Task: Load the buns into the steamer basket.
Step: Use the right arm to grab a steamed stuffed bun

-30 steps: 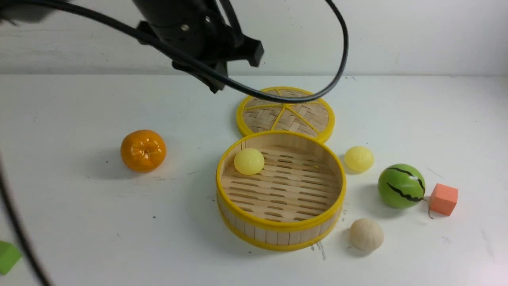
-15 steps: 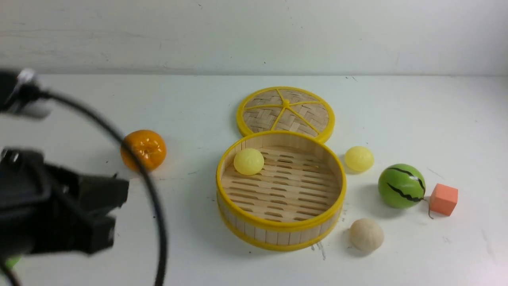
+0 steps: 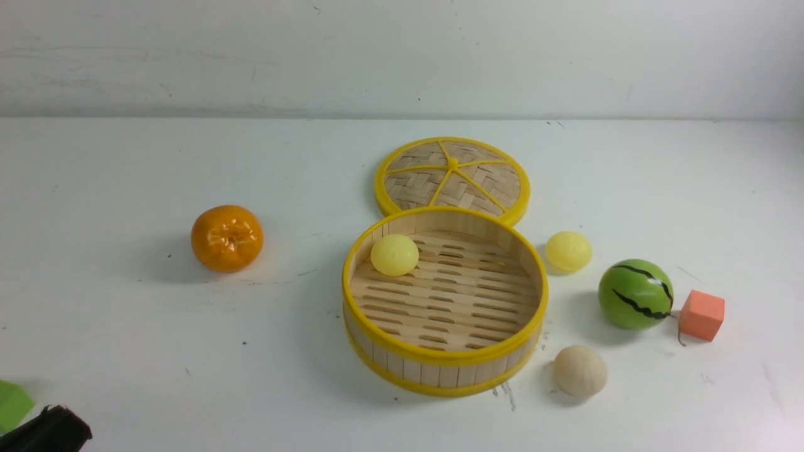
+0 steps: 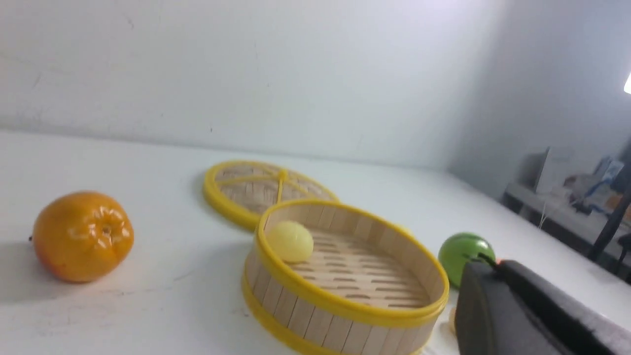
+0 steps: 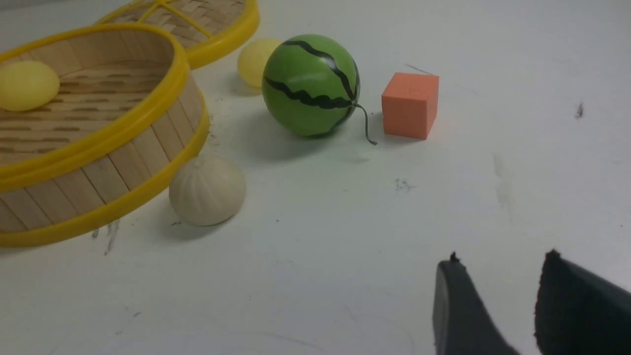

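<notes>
The round basket [image 3: 440, 370] is set upright, mouth up; one yellow bun [image 3: 394, 255] is lodged inside, a second yellow bun [image 3: 568, 251] and a beige bun [image 3: 579, 370] are left just right of it, a melon [image 3: 635, 294] beyond. On the right gripper [image 5: 502, 266] the jaws are parted and empty; on the left gripper [image 4: 498, 310] they cannot be judged

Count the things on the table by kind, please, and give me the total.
Buns: 3 (two yellow buns, beige bun)
Toy fruits: 2 (orange, watermelon ball)
Blocks: 2 (orange cube, green block, partly in view)
Steamer basket: 1
Lid: 1
Total: 9
</notes>
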Robot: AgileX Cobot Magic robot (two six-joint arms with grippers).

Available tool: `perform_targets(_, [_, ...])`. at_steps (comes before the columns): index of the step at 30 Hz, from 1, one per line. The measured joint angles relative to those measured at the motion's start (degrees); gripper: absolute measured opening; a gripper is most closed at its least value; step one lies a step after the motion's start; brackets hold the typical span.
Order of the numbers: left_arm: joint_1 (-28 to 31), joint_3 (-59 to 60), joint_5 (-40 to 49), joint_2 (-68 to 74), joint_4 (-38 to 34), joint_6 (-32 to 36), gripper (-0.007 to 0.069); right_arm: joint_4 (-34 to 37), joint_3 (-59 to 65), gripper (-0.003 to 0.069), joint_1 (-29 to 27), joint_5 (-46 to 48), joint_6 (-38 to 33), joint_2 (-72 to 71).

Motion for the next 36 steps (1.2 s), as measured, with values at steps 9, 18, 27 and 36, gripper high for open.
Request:
perform_targets(9, [0.0, 0.2, 7.0, 0.3, -0.8, 0.0, -0.0013, 1.3, 0.3, 0.0239, 0.0, -2.4, 1.9, 0.0])
perform_targets(18, [0.0, 0.2, 12.0, 0.3, -0.9, 0.0, -0.0013, 18.5, 0.1, 0.0213, 0.0, -17.6, 14.2, 0.0])
perform_targets(27, [0.0, 0.2, 13.0, 0.3, -1.0, 0.0, -0.0013, 16.8, -28.3, 0.0123, 3.1, 19.2, -1.4, 28.6])
perform_targets(36, [0.0, 0.2, 13.1, 0.3, -1.0, 0.0, -0.0012, 15.5, -47.9, 0.0122, 4.4, 29.4, -8.9, 65.5])
